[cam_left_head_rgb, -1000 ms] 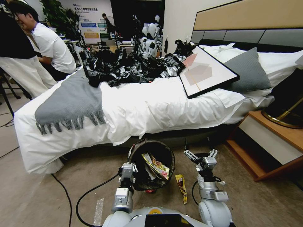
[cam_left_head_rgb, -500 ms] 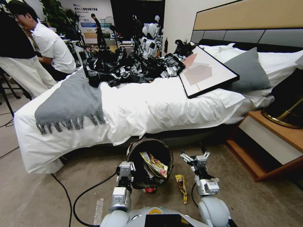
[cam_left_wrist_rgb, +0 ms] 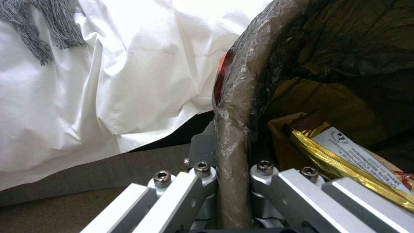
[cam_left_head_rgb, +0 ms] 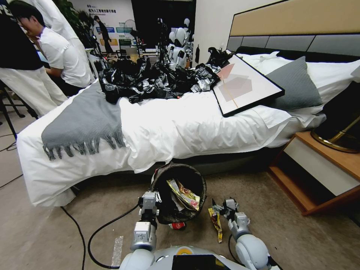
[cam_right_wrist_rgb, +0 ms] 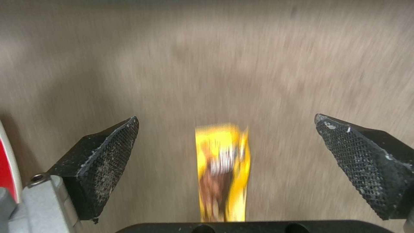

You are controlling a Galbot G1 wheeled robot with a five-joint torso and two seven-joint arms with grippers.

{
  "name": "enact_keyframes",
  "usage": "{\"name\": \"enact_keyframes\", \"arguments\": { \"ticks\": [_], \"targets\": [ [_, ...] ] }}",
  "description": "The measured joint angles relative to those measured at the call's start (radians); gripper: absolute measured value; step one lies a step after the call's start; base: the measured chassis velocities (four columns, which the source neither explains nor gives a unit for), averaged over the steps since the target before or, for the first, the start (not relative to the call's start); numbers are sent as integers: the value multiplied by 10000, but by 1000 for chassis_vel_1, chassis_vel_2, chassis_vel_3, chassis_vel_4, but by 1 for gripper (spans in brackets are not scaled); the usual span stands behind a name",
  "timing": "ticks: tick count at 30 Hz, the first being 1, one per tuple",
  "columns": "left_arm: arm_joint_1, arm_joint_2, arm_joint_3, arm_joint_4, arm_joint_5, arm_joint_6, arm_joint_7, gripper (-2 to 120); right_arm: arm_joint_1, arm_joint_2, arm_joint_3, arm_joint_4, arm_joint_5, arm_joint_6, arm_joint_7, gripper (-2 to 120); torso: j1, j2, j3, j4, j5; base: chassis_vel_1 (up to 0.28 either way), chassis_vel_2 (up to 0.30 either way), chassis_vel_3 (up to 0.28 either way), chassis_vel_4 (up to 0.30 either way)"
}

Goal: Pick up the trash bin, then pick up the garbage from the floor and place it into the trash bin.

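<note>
Now the trash bin (cam_left_head_rgb: 179, 195) is held at its lined rim by the left gripper (cam_left_head_rgb: 149, 200), clamped, just below the bed's white sheet (cam_left_head_rgb: 168, 131). Right gripper (cam_left_head_rgb: 222, 207) is spread wide over a yellow wrapper (cam_left_head_rgb: 215, 223) on carpet, beside the bin; a red packet (cam_left_head_rgb: 177, 225) lies at the bin's base w/ black cable (cam_left_head_rgb: 101, 232) nearby.

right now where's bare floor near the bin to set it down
Bare carpet lies between the yellow wrapper and the nightstand, and more to the left of the black cable. It is crowded at the trash bin: the left claw clamps its rim and the open right claw is over the wrapper.
</note>
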Motion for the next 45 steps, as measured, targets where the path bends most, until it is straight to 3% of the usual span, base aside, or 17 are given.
{"name": "enact_keyframes", "arguments": {
  "ticks": [13, 34, 45],
  "targets": [
    [47, -10, 54, 8, 47, 0, -8, 1, 171, -97, -312, -1342, -404, -48, -514, 100, 0, 0, 0, 1, -1, 0, 0, 0, 0],
    [133, 10, 0, -20, 80, -1, -43, 1, 1351, 582, -566, -3794, -1159, 764, -991, 100, 0, 0, 0, 2, -4, 0, 0, 0, 0],
    [147, -20, -10, -31, 102, -3, -62, 1, 1551, 776, -539, -4343, -1354, 1245, -1246, 84, -1, 2, 0, 4, -5, 0, 0, 0, 0]
  ]
}}
